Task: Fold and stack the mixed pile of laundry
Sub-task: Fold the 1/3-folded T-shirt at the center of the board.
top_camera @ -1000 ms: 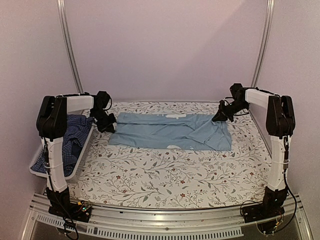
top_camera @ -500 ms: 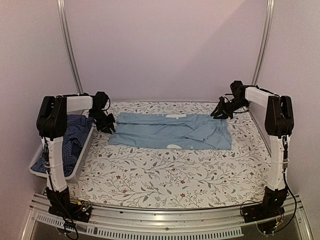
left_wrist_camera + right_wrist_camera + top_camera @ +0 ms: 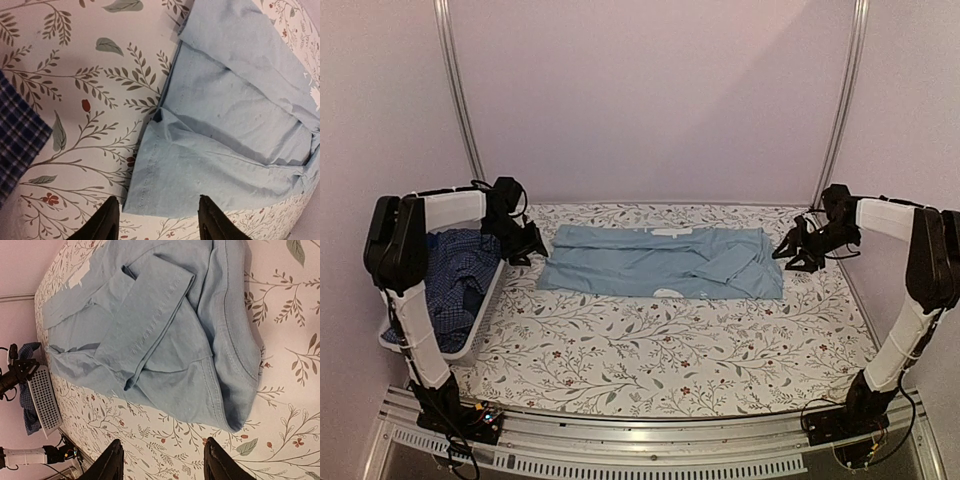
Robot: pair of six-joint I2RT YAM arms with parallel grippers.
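Left arm [image 3: 455,208] and right arm [image 3: 885,215] each stood with elbow raised and forearm reaching toward the far side, left gripper [image 3: 525,245] and right gripper [image 3: 792,252] hanging low and well apart, both jaws parted, gripping nothing.

The light-blue shirt [image 3: 660,262] lies flat on the far half of the table [image 3: 670,350], folded into a long band running left to right. One short sleeve is turned over on top toward its right end, and a bit of white print shows at its far and near edges. Off to my left, well apart from it, the dark blue checked shirt [image 3: 460,275] sits crumpled and unfolded in the white basket [image 3: 488,300].
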